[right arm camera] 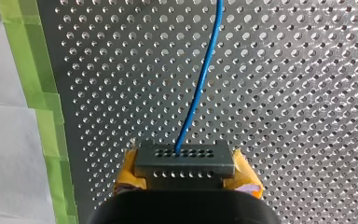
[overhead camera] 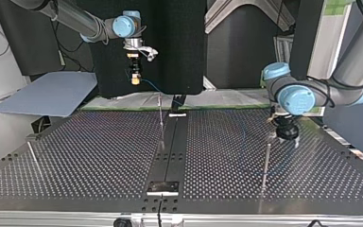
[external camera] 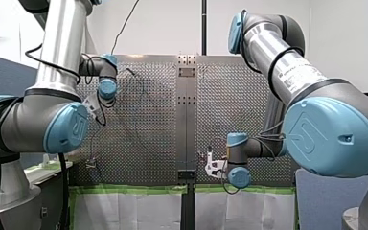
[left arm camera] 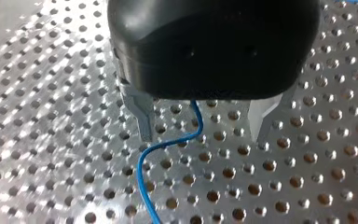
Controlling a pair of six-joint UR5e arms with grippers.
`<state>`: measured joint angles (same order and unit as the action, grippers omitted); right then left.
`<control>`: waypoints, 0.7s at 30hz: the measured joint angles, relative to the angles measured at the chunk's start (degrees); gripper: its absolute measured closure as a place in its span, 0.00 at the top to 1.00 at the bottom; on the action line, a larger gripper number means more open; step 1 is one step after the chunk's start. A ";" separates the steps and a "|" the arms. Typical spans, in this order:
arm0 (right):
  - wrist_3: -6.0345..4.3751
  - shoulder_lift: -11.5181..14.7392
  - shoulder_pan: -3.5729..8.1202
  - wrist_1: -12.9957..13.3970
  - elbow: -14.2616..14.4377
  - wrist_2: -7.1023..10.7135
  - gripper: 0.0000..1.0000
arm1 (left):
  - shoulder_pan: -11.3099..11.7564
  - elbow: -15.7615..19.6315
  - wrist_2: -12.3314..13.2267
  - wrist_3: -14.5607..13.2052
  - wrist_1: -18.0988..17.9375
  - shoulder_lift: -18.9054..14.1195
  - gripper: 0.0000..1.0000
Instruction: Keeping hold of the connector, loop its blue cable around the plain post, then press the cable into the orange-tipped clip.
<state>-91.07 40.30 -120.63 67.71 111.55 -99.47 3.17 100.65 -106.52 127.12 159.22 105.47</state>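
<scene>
My right hand (right arm camera: 186,172) is clamped on the connector (right arm camera: 185,157), with its yellow pads (right arm camera: 129,170) pressed to either side of the small dark block. That is the place to hold it: the block looks rigid and light, so I judge a firm pinch will not hurt it, though it could twist in the pads if the cable drags sideways. The blue cable (right arm camera: 200,79) leaves the block's face and runs straight ahead of the hand over the perforated worktop (right arm camera: 284,93). It looks thin and limp with some spring, so it should bend round a post easily but will need steady tension. In the top view this hand hangs well above the worktop, pointing down. My left hand (left arm camera: 203,125) sits low over the worktop, its metal fingers (left arm camera: 142,116) wide apart, with the cable passing between them unpinched and nearer one finger. A thin post (overhead camera: 266,163) stands near that hand. I cannot make out the orange-tipped clip.
</scene>
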 joint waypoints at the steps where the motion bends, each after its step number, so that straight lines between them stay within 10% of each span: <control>1: 0.00 0.00 0.00 0.01 -0.02 0.01 0.00 | 0.19 0.26 0.04 0.20 -0.45 0.01 1.00; 21: 0.00 0.01 0.00 0.05 -0.02 0.32 0.00 | 0.28 0.73 0.90 -5.03 -2.34 1.63 1.00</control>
<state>-91.07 40.31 -120.63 67.76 111.52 -99.15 3.46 101.38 -105.61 122.09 156.87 107.09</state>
